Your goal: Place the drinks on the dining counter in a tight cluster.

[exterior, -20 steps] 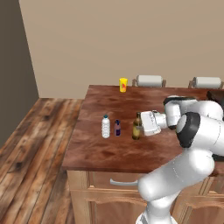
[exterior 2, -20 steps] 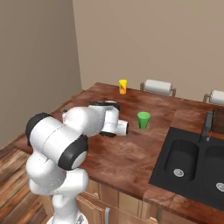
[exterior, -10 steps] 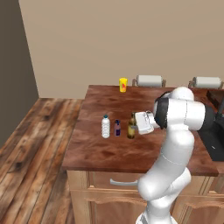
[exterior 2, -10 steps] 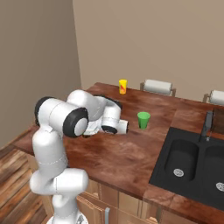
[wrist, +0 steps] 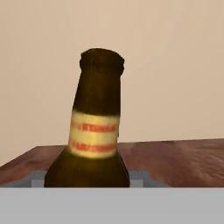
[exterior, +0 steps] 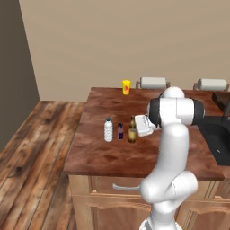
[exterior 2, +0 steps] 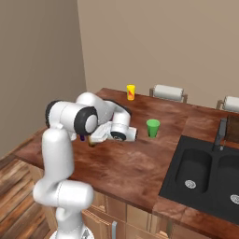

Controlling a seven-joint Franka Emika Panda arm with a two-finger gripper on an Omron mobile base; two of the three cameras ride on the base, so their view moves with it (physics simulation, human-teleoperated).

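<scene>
The jaws sit level with the brown bottle (exterior: pixel 132 130), one on each side of its lower body, and the hand view shows that bottle (wrist: pixel 92 135) upright and very close, its yellow label with red lettering facing the camera. The fingertips themselves are hidden, so I cannot tell whether they press on the glass or stand just off it. From the left base view the gripper (exterior: pixel 136 128) reaches in sideways from the right of the bottle, its white housing level with the bottle's neck.

The brown bottle stands on the dining counter (exterior: pixel 103 157), on the dark wood top toward its left half. Just beside it to the left stands the short purple bottle (exterior: pixel 120 131), and just left of that the clear water bottle (exterior: pixel 108 130) with its dark cap. All three are upright in a short row, close together but not touching.

Further back on the same top, near the far edge, stands a yellow cup (exterior: pixel 126 87). In the right base view a green cup (exterior 2: pixel 152 128) stands to the right of the gripper (exterior 2: pixel 94 138), well apart from the bottles, and a black sink (exterior 2: pixel 205 173) is set into the counter at the right.
</scene>
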